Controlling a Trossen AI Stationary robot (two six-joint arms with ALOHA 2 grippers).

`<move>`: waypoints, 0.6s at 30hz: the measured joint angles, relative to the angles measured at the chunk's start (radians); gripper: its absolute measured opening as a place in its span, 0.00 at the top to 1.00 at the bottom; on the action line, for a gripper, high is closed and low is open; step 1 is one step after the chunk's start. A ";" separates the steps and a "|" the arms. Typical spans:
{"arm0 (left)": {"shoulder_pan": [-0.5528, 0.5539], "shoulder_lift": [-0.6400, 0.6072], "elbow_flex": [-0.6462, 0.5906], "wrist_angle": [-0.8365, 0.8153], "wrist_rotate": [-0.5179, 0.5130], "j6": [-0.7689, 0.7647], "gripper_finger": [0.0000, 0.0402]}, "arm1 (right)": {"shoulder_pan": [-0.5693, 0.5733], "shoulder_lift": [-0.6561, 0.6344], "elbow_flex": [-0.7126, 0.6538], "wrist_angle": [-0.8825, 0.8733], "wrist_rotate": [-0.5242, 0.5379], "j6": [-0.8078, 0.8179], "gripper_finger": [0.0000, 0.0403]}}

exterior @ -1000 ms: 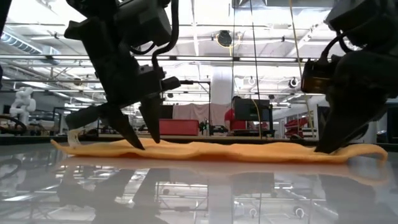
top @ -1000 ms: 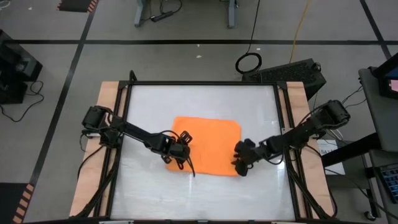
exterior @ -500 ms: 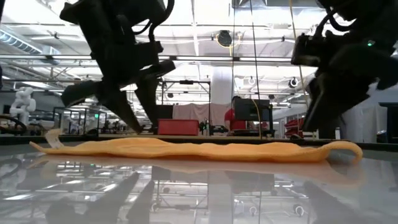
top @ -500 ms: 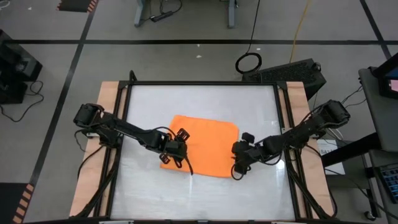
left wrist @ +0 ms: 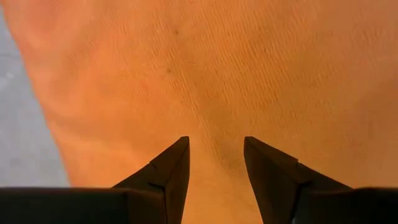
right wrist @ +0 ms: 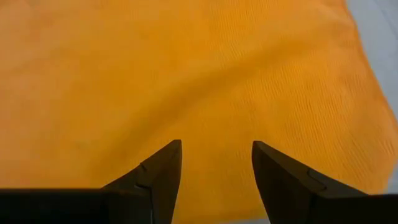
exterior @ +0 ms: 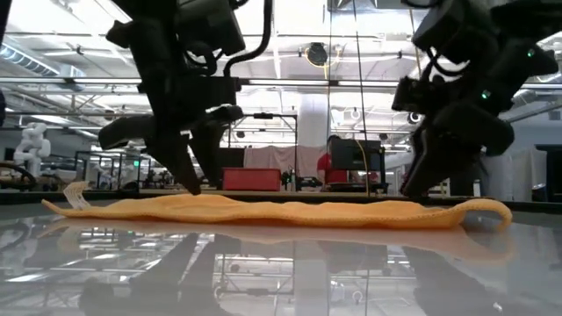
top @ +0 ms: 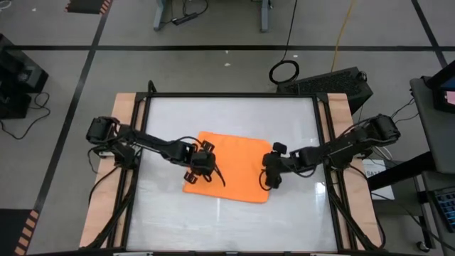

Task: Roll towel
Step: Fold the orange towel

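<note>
Towel (top: 231, 166): orange cloth, spread flat w/ shallow wrinkles near middle of white tabletop (top: 234, 114); not rolled. Low view: long low strip (exterior: 281, 211), small white tag (exterior: 75, 195) curling up at one end, other end curled over.
Left gripper (top: 201, 165): over towel's left part, pointing down at cloth; fingers apart, nothing between. Wrist view: two dark fingertips (left wrist: 171, 163) w/ bare orange fabric (left wrist: 236, 74) showing in the gap; strip of tabletop (left wrist: 25, 137) at cloth edge.
Right gripper (top: 270, 173): over towel's right edge, tilted down; fingers apart, empty. Wrist view: fingertips (right wrist: 163, 163) framing plain orange cloth (right wrist: 186, 68).
Contact: low view, left tips at cloth surface (exterior: 198, 180); right tips just above it – touching or not, can't tell.
Containers: n/a.
Table frame: black rails, wood side boards (top: 122, 107).
</note>
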 joint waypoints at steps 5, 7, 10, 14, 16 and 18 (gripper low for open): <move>0.017 0.025 0.000 -0.013 0.045 -0.024 0.60 | -0.007 0.000 -0.040 -0.014 -0.009 -0.005 0.54; 0.022 0.040 0.000 -0.013 0.084 -0.030 0.60 | -0.007 0.000 -0.063 -0.001 -0.025 -0.005 0.54; 0.027 0.066 0.001 -0.003 0.143 -0.032 0.60 | -0.007 -0.004 -0.088 0.010 -0.025 -0.001 0.54; 0.027 0.078 0.003 0.026 0.162 -0.032 0.60 | -0.007 -0.006 -0.105 -0.007 -0.050 -0.018 0.54; 0.025 0.079 0.003 0.047 0.164 -0.049 0.60 | -0.007 -0.006 -0.106 -0.019 -0.048 -0.038 0.54; 0.025 0.078 0.005 0.063 0.165 -0.074 0.60 | -0.007 -0.006 -0.105 -0.029 -0.048 -0.054 0.54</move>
